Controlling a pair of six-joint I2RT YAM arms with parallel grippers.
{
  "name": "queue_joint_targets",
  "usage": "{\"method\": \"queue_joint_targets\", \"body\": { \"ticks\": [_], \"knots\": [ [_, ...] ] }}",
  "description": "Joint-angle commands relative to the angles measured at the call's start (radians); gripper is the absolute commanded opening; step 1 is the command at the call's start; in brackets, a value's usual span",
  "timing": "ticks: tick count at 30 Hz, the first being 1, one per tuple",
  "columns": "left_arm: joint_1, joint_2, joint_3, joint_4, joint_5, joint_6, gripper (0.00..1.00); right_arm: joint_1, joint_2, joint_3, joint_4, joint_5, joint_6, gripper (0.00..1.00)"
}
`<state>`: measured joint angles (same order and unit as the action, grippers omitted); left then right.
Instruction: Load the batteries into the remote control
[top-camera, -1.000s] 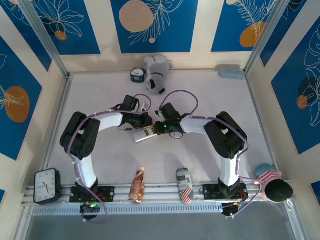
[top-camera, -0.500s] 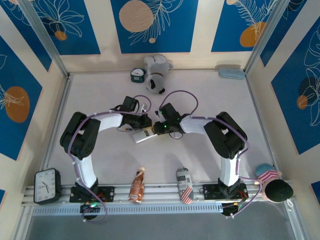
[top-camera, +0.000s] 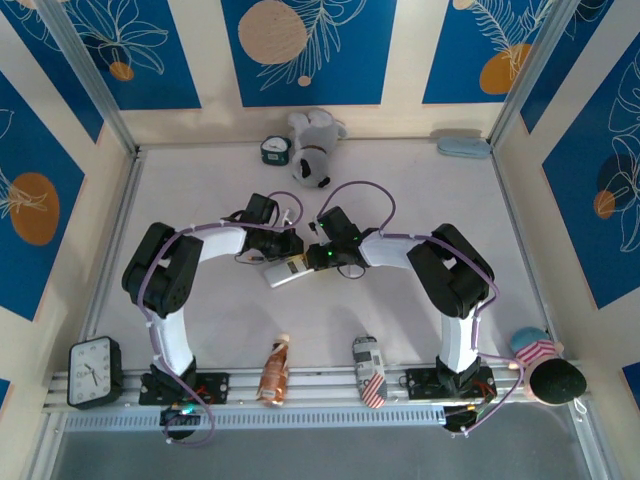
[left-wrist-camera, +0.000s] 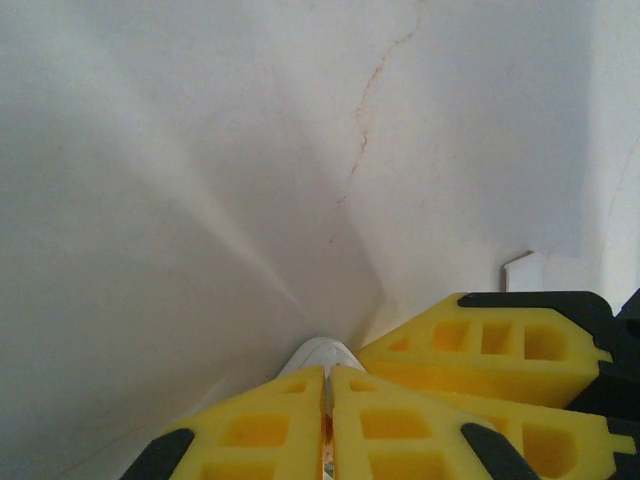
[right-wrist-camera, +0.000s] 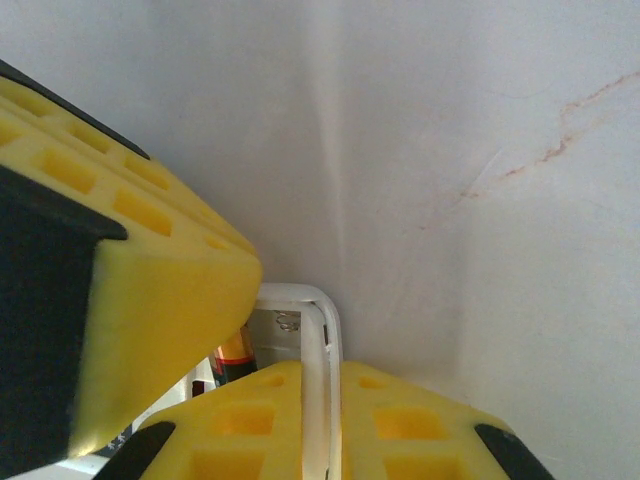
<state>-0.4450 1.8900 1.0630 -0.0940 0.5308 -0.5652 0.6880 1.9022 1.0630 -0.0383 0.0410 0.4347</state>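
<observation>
The remote (top-camera: 287, 271) is gripped at its rim by the right jaws; the left jaws are closed next to a battery (right-wrist-camera: 233, 355).

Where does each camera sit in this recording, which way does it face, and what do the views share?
Top external: above and behind the bases, facing down at the table; both arms show, left gripper and right gripper close together over the remote control.
Left wrist: on the left arm, looking past its shut gripper at the tabletop.
Right wrist: looking past its gripper, shut on the remote control's white rim, a battery beside it.
Shared: each wrist view catches the other gripper's yellow fingers.
</observation>
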Motion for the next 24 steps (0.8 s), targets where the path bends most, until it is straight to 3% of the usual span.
{"method": "queue_joint_targets", "body": {
  "ticks": [1,24],
  "knots": [
    [0.006,0.027,0.003,-0.041,0.002,0.029,0.10,0.008,0.028,0.009,-0.008,-0.013,-0.016,0.16],
    [-0.017,0.061,0.037,-0.043,0.003,0.023,0.10,0.010,0.031,0.006,-0.001,-0.014,-0.013,0.16]
  ]
}}
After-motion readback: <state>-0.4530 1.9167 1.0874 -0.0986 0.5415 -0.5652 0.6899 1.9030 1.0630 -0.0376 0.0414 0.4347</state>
